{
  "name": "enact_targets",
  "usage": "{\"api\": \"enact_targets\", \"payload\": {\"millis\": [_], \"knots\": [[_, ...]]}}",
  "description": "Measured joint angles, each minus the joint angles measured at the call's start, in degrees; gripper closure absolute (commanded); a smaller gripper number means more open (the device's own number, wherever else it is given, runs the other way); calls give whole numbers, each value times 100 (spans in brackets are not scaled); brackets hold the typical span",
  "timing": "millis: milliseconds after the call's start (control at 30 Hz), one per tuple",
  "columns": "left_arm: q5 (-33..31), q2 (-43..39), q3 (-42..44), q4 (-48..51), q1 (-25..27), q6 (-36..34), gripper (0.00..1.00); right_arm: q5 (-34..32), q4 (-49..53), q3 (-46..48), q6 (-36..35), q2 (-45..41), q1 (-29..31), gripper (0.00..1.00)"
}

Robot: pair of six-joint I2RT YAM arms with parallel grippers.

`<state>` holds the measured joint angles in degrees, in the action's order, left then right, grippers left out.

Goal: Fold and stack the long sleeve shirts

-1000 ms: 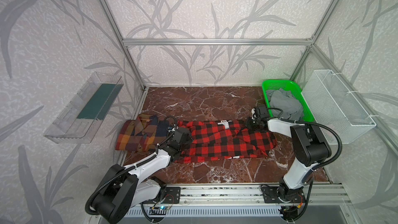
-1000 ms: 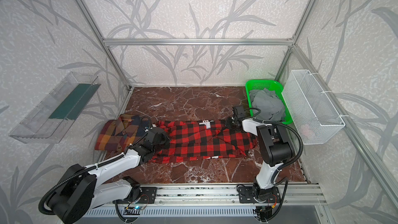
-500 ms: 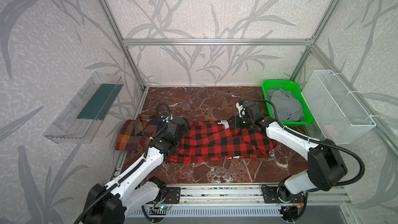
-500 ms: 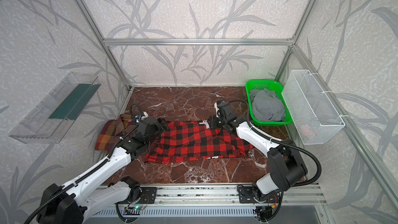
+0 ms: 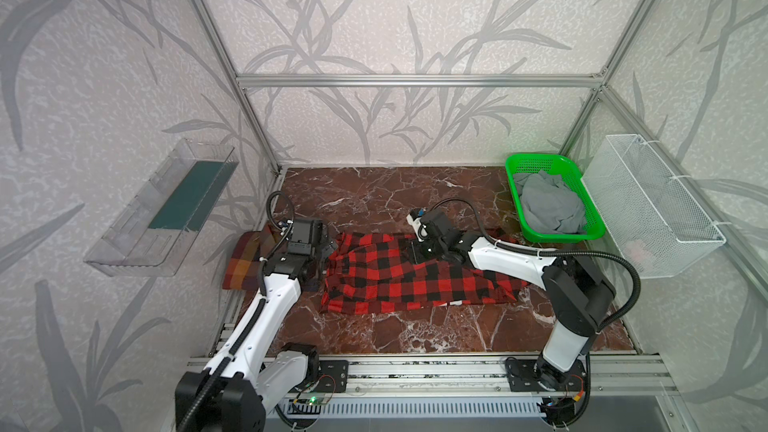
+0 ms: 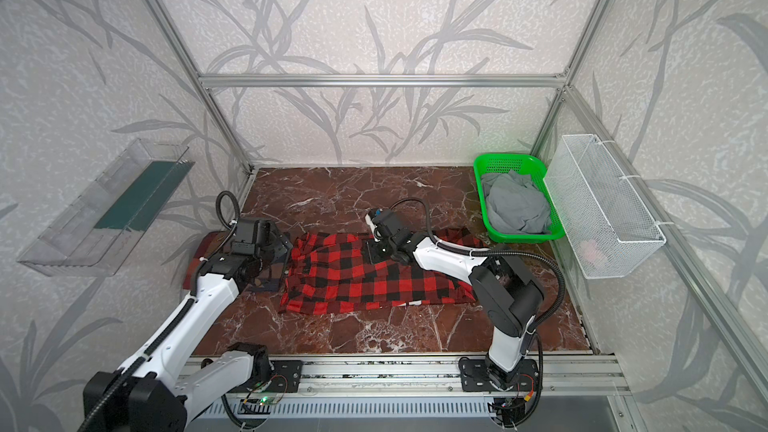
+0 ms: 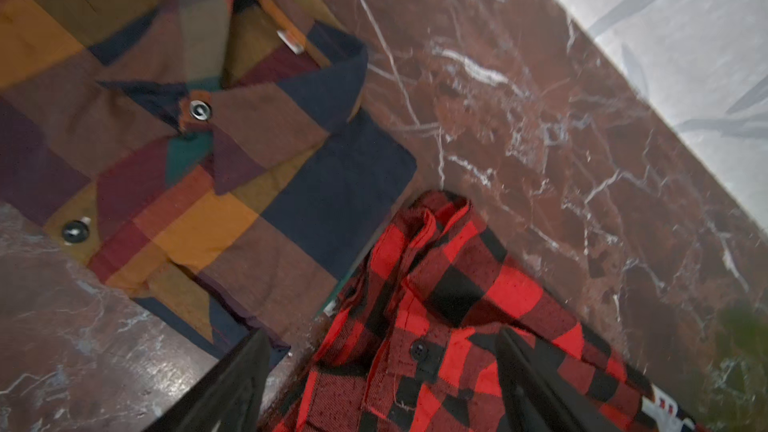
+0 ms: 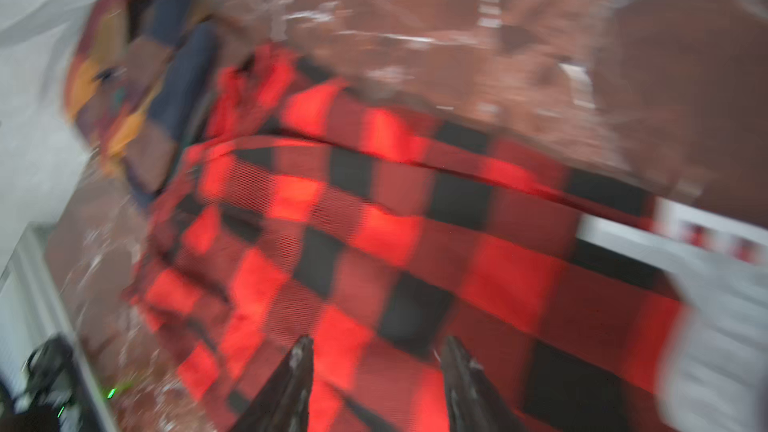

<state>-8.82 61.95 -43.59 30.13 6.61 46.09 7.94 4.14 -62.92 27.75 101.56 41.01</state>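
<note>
The red-and-black check shirt (image 5: 415,284) (image 6: 365,284) lies in a long, partly folded strip across the middle of the marble table. The brown and orange plaid shirt (image 5: 243,259) (image 6: 203,249) lies folded at its left end, collar and buttons up (image 7: 199,151). My left gripper (image 7: 381,334) (image 5: 328,245) hovers open over the red shirt's (image 7: 457,305) buttoned left end, holding nothing. My right gripper (image 8: 379,344) (image 5: 417,251) is open above the red shirt's (image 8: 374,222) far edge near its middle; that view is blurred.
A green basket (image 5: 540,160) holding grey cloth (image 5: 548,205) sits at the back right. A white wire basket (image 5: 648,209) hangs on the right wall and a clear shelf (image 5: 166,209) on the left wall. Bare marble (image 5: 374,193) shows behind the shirts.
Both grippers have let go of the red shirt and opened. The left one rose from its left end. The right arm swung from the shirt's right end to its middle.
</note>
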Motion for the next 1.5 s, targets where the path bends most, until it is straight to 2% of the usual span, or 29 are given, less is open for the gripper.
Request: {"api": "enact_targets", "payload": {"millis": [133,233,367,433,500,633,733,800,967,1200,1500], "knots": [[350,654,-28,52,31,9,16,-341,96,492,472,-4,-516,53],[444,1180,-173,225,122,61,16,-514,129,787,640,-37,-542,52],[442,1746,-535,474,378,173,17,-385,111,916,813,-79,-632,51],[391,2011,-804,649,520,238,19,-313,223,935,866,-197,-756,47],[334,2221,-1029,785,654,302,19,-326,398,1036,890,-520,-850,43],[50,2345,-1110,901,1023,452,19,-586,868,1266,909,-1749,-935,35],[-192,2396,-1108,990,1318,577,19,-778,1211,1298,1032,-2396,-935,34],[-245,2500,-1108,1032,1427,623,19,-909,1591,1296,1196,-2511,-935,34],[-302,3121,-1115,1095,1482,649,19,-1123,2645,1296,1591,-2118,-935,35],[-520,3644,-1399,1373,1856,859,19,-1154,2940,1239,1814,-1117,-970,37],[-544,3620,-1325,1572,2337,1580,20,-1329,3215,-442,1545,529,-1399,40]]}}
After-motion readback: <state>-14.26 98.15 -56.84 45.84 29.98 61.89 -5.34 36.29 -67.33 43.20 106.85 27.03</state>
